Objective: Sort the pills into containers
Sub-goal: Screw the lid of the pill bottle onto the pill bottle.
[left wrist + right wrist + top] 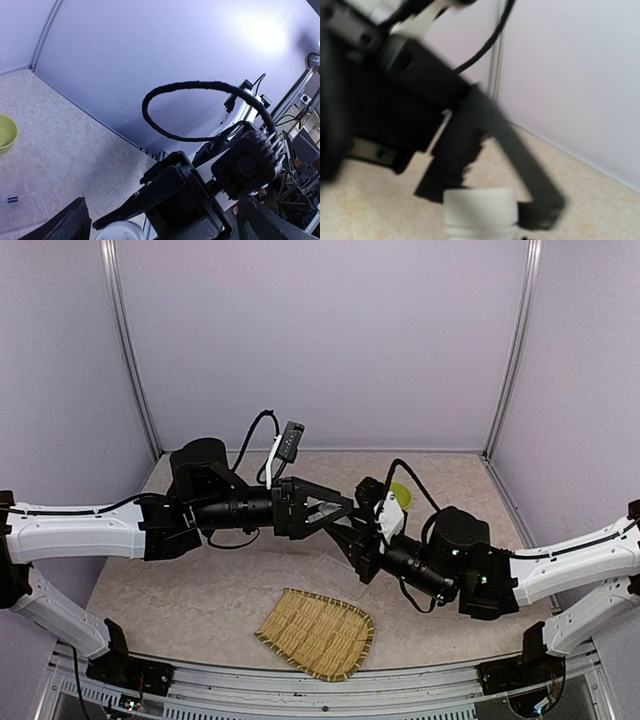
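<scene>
The step we judge to be in hand is opening the small white plastic bottle (479, 212), which seems to sit in the narrowly closed right gripper (360, 530) in mid-air. We should bring the left gripper (338, 514) squarely over the cap, close on it evenly and twist without tilting the bottle (no pills are visible yet). The left gripper's jaws stand fully spread on either side of the bottle top and hold nothing, while the flat, clear plastic organiser box (30, 215) lies on the beige table (200, 590) below, near the round lime-green bowl (6, 132).
</scene>
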